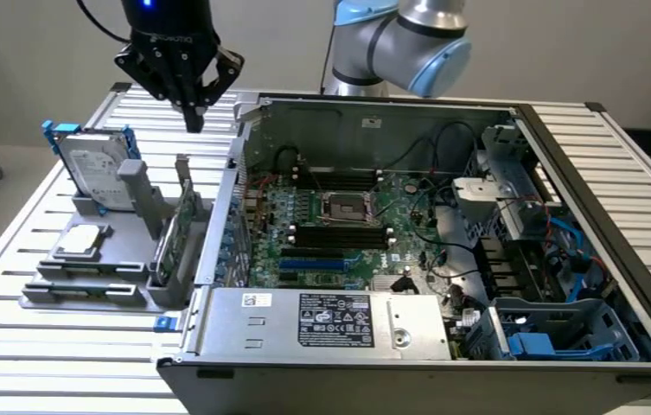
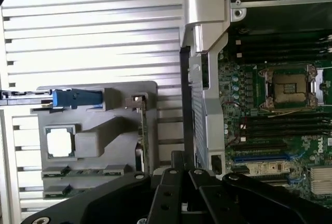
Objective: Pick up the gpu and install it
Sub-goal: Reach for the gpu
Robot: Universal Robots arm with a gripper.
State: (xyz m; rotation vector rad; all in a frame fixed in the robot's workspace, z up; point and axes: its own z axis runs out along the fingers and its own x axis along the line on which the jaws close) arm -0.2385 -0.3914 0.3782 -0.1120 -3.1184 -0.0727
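Shut tight, with nothing between them, the jaws of the gripper (image 1: 194, 119) hang above the slatted table (image 1: 25, 346), up over the far end of the grey holder (image 1: 83, 292).

Nearest below it is the gpu (image 1: 175, 235), standing on its long edge in a slot of the holder, its silver bracket (image 1: 183, 173) pointing up toward the gripper. From the wrist view it is a thin green line (image 2: 143, 136) just off the fingertips. I'd judge it light and stiff but delicate. It looks best pinched across its flat faces near the top edge, where the cooler cover gives some body, keeping off the contacts seated in the slot. A thin card like that could twist if taken too near one end.

Room is tight. The open pc case (image 1: 602, 173) has its side wall (image 1: 232, 194) just beside the gpu on the exterior view's right. A grey post (image 1: 131, 186) stands near on the other side. Beyond that are the hard drive (image 1: 94, 173) in its blue frame and a cpu (image 1: 83, 242) lying flat.

Farther off, inside the case, the motherboard (image 1: 348, 220) lies exposed with a blue slot (image 1: 314, 258). Loose black cables (image 1: 441, 251) sit on its right, and I'd watch those.
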